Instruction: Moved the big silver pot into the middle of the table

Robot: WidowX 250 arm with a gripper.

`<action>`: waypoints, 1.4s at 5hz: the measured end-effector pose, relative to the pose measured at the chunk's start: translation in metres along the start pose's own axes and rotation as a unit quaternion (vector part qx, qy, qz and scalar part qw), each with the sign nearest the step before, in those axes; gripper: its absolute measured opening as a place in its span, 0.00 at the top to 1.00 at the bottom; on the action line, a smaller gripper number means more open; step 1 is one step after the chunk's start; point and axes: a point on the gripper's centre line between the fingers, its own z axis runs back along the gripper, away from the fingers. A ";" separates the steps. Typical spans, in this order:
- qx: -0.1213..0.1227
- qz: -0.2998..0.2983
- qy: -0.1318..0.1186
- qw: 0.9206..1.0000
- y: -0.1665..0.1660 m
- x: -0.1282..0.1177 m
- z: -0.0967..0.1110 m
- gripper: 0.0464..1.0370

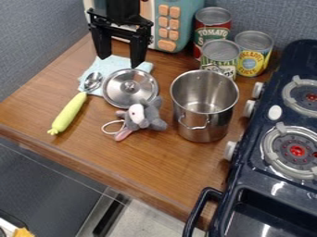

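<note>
From here, the big silver pot (201, 113) stands just beside the stove (254, 139), the gripper (121, 60) well apart from that stove with fingers spread, empty, so I'd guess gripping comes next, then drawing it stove-away to mid-table.

- Here we are, one fixed camera, perched above the counter (161, 176) and peering down at a slant!
- It faces across the top toward the wall (31, 37) and the microwave (184, 23), up at the far side.
- And it's fairly close in: the counter's front edge runs diagonally through the lower part, while the stove (246, 159) gets cut off by the view's right border.
</note>
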 end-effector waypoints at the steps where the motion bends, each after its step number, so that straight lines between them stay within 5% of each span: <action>1: -0.005 0.001 0.022 1.000 -0.001 -0.002 -0.014 0.04; 7: 0.008 -0.058 -0.034 0.998 -0.053 0.015 -0.002 0.04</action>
